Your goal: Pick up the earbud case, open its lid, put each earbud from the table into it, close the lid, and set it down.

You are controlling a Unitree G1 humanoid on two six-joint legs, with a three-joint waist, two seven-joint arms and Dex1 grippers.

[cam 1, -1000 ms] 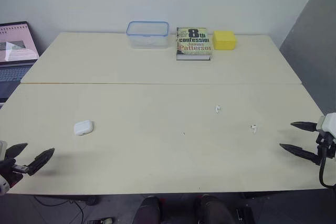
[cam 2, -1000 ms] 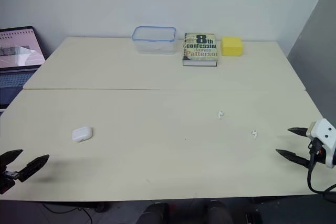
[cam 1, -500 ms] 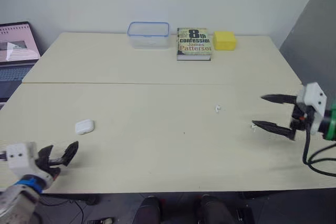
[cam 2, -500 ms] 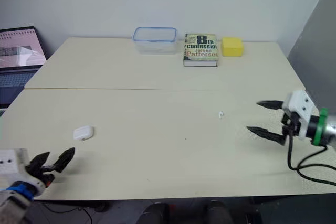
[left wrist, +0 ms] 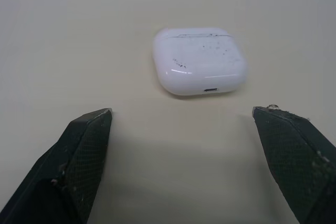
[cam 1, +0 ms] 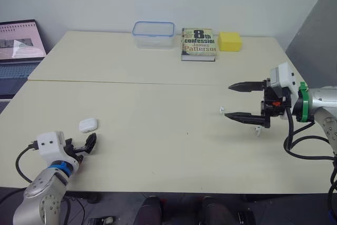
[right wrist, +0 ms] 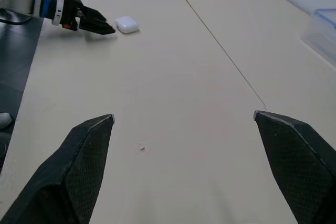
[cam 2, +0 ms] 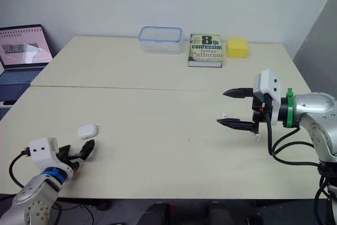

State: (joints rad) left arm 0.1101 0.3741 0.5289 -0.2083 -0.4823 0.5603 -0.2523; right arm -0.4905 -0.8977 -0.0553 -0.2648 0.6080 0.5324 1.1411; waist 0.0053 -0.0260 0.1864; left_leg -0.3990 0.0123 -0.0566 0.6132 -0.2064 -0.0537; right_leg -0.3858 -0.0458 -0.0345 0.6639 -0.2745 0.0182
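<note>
nearest in, the left pincer (left wrist: 181, 111) sits low over the tabletop (cam 1: 158, 151), fingers spread wide, and the earbud case (left wrist: 200, 60) lies just beyond them, flat, lid shut, not yet gripped. so nothing is done; the pick-up looks like the step in hand. farther out, the right pincer (cam 1: 228, 101) hangs open near one earbud (cam 1: 221, 110) and the other earbud (cam 1: 257, 130), both loose on the tabletop. opening, loading both, closing and setting down all remain.
</note>
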